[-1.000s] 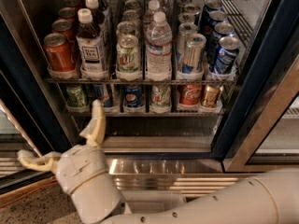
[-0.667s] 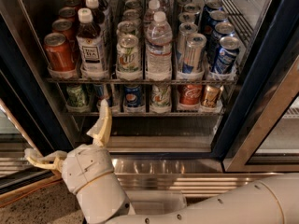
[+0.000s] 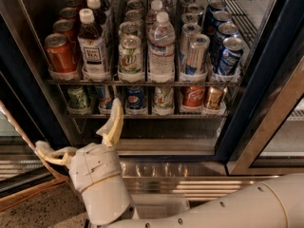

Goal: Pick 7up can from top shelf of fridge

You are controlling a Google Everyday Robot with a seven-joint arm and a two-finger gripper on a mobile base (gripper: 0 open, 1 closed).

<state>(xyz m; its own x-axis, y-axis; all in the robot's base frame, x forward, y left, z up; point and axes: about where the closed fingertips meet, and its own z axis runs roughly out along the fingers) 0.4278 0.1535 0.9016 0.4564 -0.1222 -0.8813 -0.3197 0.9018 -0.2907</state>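
The 7up can [image 3: 130, 56], silver-white with green lettering and a shiny lid, stands upright at the front of the top shelf [image 3: 142, 82] of the fridge [image 3: 247, 108]. It sits in a clear cup between a tea bottle and a water bottle, with more cans behind it in its lane. My gripper [image 3: 78, 125] is below and left of the can, outside the fridge at the height of the lower rack. It is open and empty, with one finger [image 3: 114, 125] pointing up and the other [image 3: 47, 151] pointing left.
On the top shelf stand an orange-red can [image 3: 60, 53], a tea bottle [image 3: 92, 44], a water bottle [image 3: 161, 46], slim silver-and-blue cans [image 3: 194, 53] and blue cans [image 3: 230, 56]. The lower rack holds a Pepsi can [image 3: 135, 99] and a red can [image 3: 193, 97]. The open glass door [image 3: 285, 127] is at left.
My gripper has moved right and slightly up, closer to the fridge opening. Its fingers stay spread. The cans and bottles have not moved.
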